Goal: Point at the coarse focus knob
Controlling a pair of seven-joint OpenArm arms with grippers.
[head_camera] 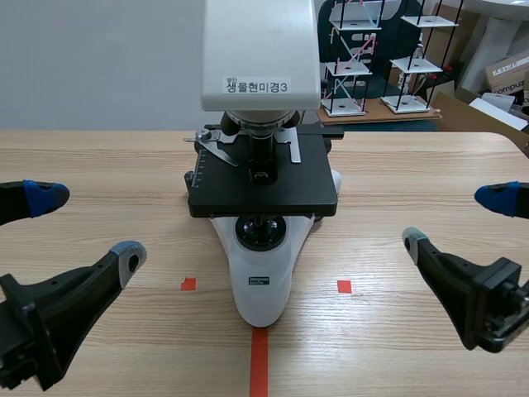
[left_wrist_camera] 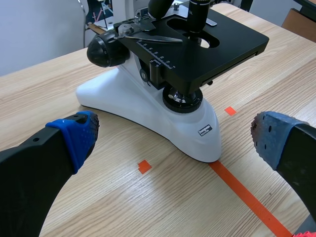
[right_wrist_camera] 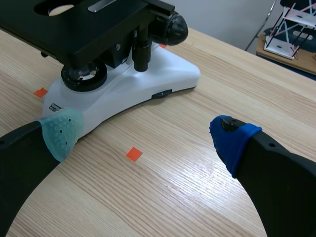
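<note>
Left tool [head_camera: 87,225], right tool [head_camera: 456,222] gaping, empty; coarse focus knob [left_wrist_camera: 106,49] juts sideways, axis horizontal.

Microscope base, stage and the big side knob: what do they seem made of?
The base is glossy white with soft highlights, probably painted metal or moulded plastic. The stage is flat matte black, likely coated metal. The side knob is black with a dull sheen; plastic or metal, I cannot tell.

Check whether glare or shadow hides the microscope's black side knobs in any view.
Left wrist view: the left-side knob is evenly lit, faint sheen only. Right wrist view: the right-side knob shows a small highlight, outline plain. Scene view: no glare, but the stage mostly covers both.
</note>
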